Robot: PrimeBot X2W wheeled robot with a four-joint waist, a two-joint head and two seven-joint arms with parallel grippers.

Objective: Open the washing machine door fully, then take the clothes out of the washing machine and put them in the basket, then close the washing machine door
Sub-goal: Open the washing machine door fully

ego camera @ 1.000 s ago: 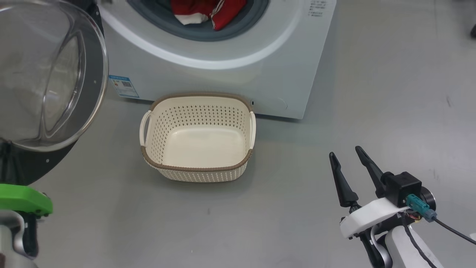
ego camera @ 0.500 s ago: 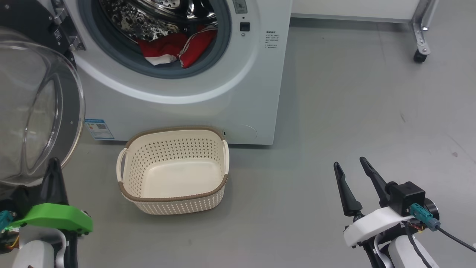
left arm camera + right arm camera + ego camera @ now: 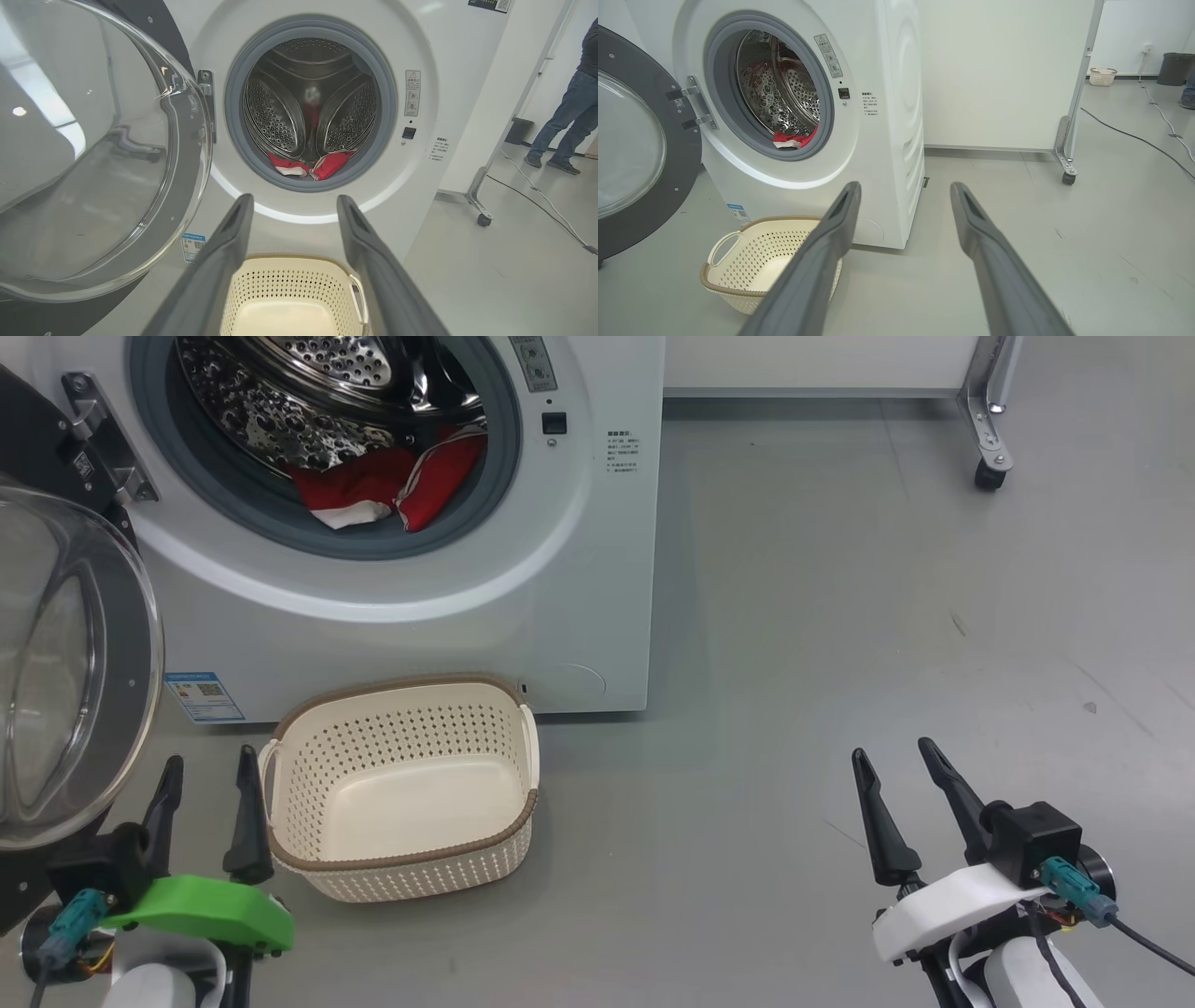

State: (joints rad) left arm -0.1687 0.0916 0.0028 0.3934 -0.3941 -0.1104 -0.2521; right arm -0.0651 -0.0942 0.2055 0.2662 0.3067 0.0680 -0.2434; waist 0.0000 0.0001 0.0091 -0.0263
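On the floor against the washing machine front sits the basket, cream bottom bare, just right of the left fingers. In the head view the inner finger overlaps the basket's left loop handle, and I cannot tell if they touch. The left wrist view puts the basket ahead and below, framed between the two fingers. The clothes, red with white, lie at the bottom front of the drum against the grey gasket, well apart from both pairs of fingers. The washing machine door stands swung open on its left-side hinge, glass bowl bulging out, just left of the left fingers. Left fingers are spread wide, released, gripping nothing and touching nothing that I can make out. Right fingers are also spread, released and empty, over bare grey floor, well to the right of basket and machine. Cut off: the door runs off the left edge in the head view, and the drum top is clipped by the upper edge. The gasket lip hides part of the clothes, so the garment count is unclear. The blue label text at the lower corner is too small to read. A person stands at the right edge of the left wrist view, only legs and part of the torso in frame. A metal frame leg on a caster stands behind the machine.
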